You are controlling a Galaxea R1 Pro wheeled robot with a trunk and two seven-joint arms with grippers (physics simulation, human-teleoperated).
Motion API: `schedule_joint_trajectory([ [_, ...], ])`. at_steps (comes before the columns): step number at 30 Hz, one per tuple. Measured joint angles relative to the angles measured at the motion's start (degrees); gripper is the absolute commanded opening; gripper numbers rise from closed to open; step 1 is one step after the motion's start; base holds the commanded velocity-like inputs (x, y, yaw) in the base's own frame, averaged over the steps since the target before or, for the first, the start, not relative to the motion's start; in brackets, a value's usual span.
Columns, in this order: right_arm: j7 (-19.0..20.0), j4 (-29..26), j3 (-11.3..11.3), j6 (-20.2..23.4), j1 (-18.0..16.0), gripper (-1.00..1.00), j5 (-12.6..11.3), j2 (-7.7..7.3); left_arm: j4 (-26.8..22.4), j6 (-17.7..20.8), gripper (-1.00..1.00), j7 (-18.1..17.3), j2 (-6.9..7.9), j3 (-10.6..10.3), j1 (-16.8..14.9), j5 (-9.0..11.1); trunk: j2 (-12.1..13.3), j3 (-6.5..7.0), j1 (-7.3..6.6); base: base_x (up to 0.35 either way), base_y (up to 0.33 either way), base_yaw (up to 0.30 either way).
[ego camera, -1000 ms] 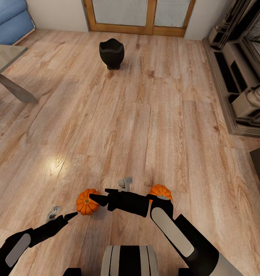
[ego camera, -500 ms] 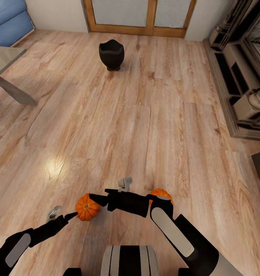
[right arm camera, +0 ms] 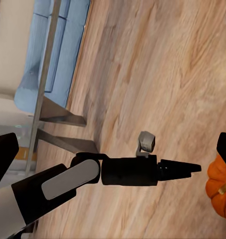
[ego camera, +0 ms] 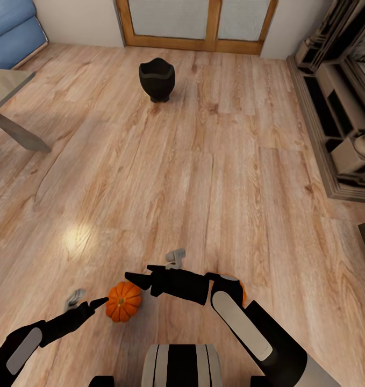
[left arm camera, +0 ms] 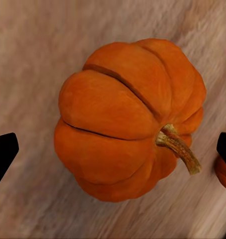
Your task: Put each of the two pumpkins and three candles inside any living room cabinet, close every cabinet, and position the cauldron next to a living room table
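Pumpkin (ego camera: pixel 123 301) on floor, beside left tool (ego camera: pixel 104 302)

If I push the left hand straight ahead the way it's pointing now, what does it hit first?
Most likely the pumpkin: in the left wrist view it sits centred between the open fingers, lying on the floor. In the head view the left hand is just short of it, though exact depth is unclear.

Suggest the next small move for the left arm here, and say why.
Probably lower the left gripper around the pumpkin and close. The pumpkin lies on the floor centred between the open fingertips, not yet gripped.
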Motion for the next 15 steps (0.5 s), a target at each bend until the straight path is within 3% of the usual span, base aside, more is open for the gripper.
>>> schedule_joint_trajectory([
  [15, 0.0, -0.03, -0.04, -0.05, -0.01, 1.0, 0.0, 0.0, 0.07, 0.0, 1.0, 0.24, -0.13, 0.04, 0.0, -0.03, 0.0, 0.0, 0.0, 0.025, -0.025, 0.0],
])
